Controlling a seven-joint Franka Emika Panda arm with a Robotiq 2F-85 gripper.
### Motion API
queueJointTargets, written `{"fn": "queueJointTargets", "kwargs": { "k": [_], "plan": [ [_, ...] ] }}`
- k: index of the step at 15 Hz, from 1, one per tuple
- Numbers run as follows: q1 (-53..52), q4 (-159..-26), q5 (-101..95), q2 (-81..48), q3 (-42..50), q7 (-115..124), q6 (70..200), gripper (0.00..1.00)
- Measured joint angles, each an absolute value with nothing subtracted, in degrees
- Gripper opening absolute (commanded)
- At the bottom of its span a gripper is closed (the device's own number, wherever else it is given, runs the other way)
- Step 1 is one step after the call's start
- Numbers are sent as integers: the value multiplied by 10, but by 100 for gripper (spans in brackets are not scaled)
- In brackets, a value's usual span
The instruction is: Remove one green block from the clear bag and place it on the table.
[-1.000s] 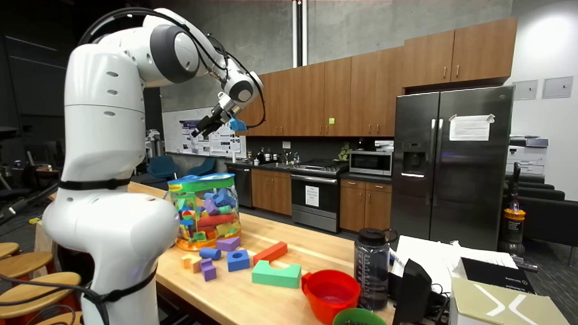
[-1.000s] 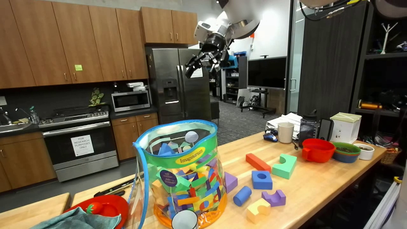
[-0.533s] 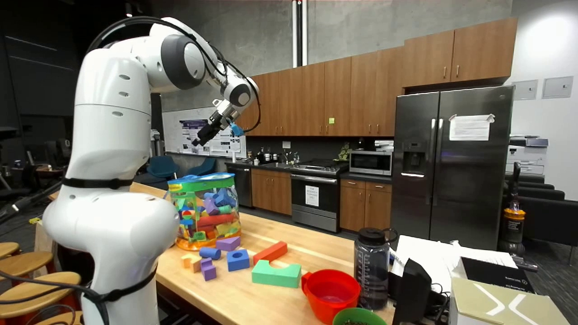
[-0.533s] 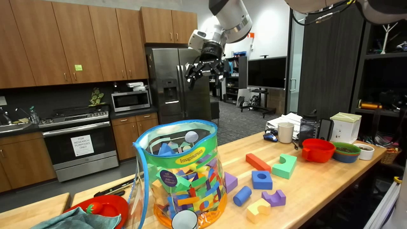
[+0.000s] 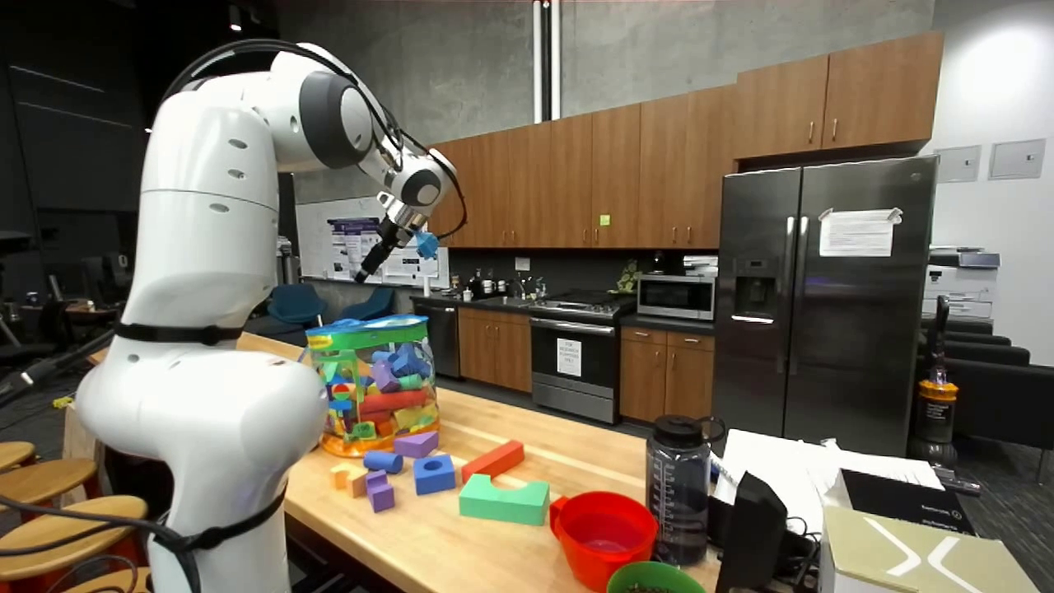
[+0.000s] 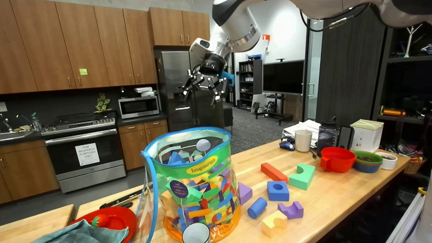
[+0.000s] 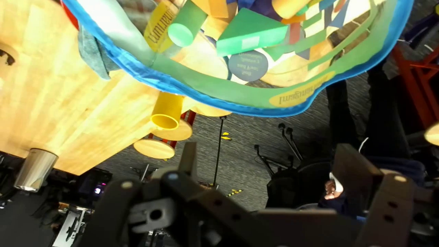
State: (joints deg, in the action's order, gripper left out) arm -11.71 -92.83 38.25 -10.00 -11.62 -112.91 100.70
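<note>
"Compared with a second ago, the pincer (image 6: 200, 97) is hanging lower and farther left in an exterior view, nearer the clear bag (image 6: 202, 165). Is it holding anything?"

"Nothing. Its fingers (image 7: 188, 157) are standing wide apart. The green wedge (image 7: 250, 32) we're presumably wanting is lying inside the bag, right of a green cylinder (image 7: 192, 20) in the wrist view."

"How are you approaching it?"

"I'm thinking: centring over the bag's opening first, pointing more steeply down, then lowering clear of the blue rim (image 7: 274, 111), since that thin plastic is looking floppy enough to snag."

"And the squeeze?"

"Light. Both pieces are looking like matte foam; the wedge is showing flat faces and crisp corners, so closing across its parallel sides is probably holding better than pinching a slope. Then I'm aiming for the wooden worktop (image 6: 324, 199), right of the bag."
</note>
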Motion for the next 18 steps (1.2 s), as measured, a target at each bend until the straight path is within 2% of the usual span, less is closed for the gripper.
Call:
{"fn": "queueJointTargets", "kwargs": {
  "k": [13,18],
  "plan": [
    [-125,-974,373,-103,-144,-1149,1049,100],
    [-130,-973,296,-104,-146,-1167,1128,100]
  ]
}}
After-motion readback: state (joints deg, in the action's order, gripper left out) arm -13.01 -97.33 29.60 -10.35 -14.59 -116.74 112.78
